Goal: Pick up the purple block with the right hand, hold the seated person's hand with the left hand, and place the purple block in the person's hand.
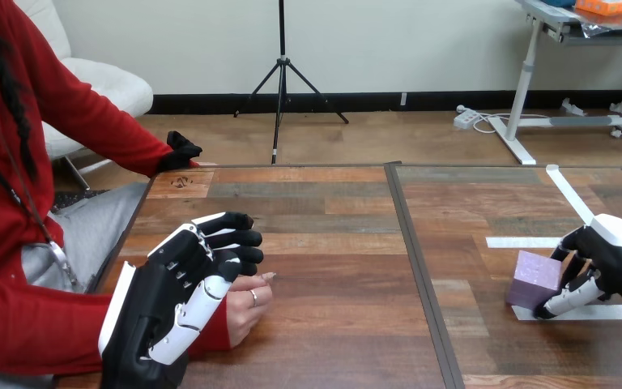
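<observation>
Right hand (615, 247): at the counter's right side, curled round the purple block, with its thumb along the block's near side and its other fingers against the side facing the arm.
Purple block (534, 279): right part of the counter (332, 243), inside the right hand's grasp, just above a strip of white tape (607, 312); it rests on the counter.
Left hand (174, 300): raised above the counter's left, back towards the camera, over and in front of the person's hand; it does not have hold of it.
Person's hand (247, 304): lying on the counter near its left edge, partly hidden by the left hand and well apart from the block.
</observation>
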Controlling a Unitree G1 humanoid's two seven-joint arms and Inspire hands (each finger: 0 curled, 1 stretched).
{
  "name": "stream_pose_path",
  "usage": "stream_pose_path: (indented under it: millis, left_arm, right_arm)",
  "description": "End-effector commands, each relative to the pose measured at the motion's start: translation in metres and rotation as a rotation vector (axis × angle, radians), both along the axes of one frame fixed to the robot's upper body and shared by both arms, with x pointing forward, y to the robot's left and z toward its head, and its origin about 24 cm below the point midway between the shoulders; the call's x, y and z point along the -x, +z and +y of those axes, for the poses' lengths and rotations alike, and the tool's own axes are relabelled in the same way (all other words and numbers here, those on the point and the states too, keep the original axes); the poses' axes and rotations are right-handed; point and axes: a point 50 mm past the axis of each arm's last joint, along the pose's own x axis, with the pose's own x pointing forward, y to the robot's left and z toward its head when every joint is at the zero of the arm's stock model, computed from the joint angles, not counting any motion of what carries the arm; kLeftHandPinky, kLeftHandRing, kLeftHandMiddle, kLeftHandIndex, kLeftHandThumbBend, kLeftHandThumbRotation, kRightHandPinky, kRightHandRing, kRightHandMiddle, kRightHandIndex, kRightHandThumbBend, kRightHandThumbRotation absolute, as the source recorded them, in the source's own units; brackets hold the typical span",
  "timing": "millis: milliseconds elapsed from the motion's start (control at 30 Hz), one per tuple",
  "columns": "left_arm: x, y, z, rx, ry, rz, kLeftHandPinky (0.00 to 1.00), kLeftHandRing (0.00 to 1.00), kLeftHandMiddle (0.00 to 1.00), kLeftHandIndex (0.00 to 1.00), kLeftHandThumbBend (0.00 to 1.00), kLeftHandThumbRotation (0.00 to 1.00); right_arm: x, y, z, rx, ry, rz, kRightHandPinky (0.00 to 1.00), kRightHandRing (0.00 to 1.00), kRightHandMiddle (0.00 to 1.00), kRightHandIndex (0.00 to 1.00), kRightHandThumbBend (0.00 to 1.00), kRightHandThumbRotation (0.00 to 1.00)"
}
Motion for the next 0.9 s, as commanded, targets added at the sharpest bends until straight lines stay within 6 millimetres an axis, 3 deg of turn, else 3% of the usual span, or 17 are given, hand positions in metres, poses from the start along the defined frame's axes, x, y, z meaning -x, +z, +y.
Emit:
stream_pose_path:
  millis: [0,400,867]
  left_arm:
    - [-0.0121,0.0206,-0.0025,-0.006,-0.018,-0.1,0.58,0.61,0.64,0.66,0.63,0.55]
    - [-0.013,0.0202,-0.0024,0.006,-0.024,-0.097,0.59,0.61,0.64,0.65,0.63,0.52]
    - [-0.0135,0.0213,-0.0027,0.003,-0.027,-0.098,0.58,0.61,0.64,0.65,0.64,0.5]
  right_arm:
    - [-0.0198,0.023,0.0097,-0.026,0.015,-0.074,0.38,0.46,0.52,0.58,0.77,0.0]
    - [-0.0204,0.0249,0.0106,-0.035,0.023,-0.059,0.51,0.58,0.64,0.65,0.85,0.02]
    - [-0.0213,0.0252,0.012,-0.04,0.023,-0.037,0.5,0.6,0.67,0.71,0.87,0.11]
